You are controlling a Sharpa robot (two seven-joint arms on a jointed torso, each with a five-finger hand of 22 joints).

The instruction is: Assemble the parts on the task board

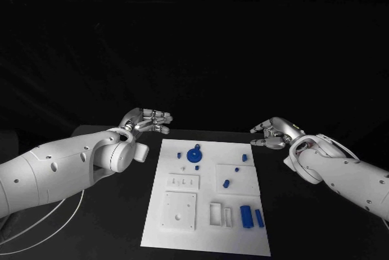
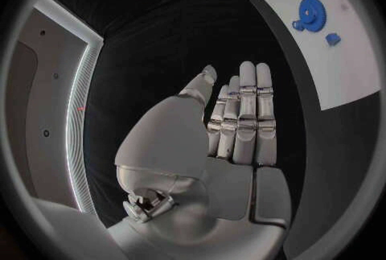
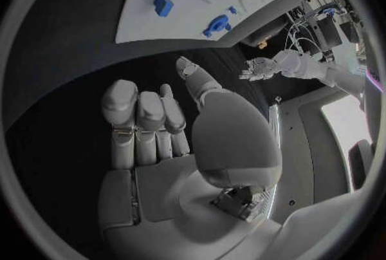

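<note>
Bench: black bench [image 1: 105, 215], dark backdrop behind it; a white cable [image 1: 49, 229] loops across the bench near the left arm.
Room: the left wrist view shows a pale lit strip [image 2: 79, 118] along a wall panel; the right wrist view shows equipment and cables [image 3: 321, 22] off to one side.
Task board: the white task board [image 1: 207, 246] lies flat in the middle of the bench, between the two hands, its long side running away from the robot.
Blue gear: a round blue gear [image 1: 194, 155] sits on the far part of the board, small blue pieces close beside it.
Small blue parts: one small piece [image 1: 245, 157] near the board's far right edge, two more [image 1: 227, 184] toward the middle.
Blue bars: two long blue bars [image 1: 246, 216] stand side by side at the near right of the board, next to a white rectangular frame [image 1: 215, 213].
White insets: a square white plate [image 1: 180, 211] with holes at the near left, a smaller slotted one [image 1: 184, 182] beyond it.
Left hand: the left hand [image 1: 146, 121] hovers off the board's far left corner — fingers extended and lying close together in its wrist view, grasping nothing, touching nothing.
Right hand: the right hand [image 1: 274, 132] hovers off the board's far right corner — fingers loosely curved, thumb apart, holding nothing.
</note>
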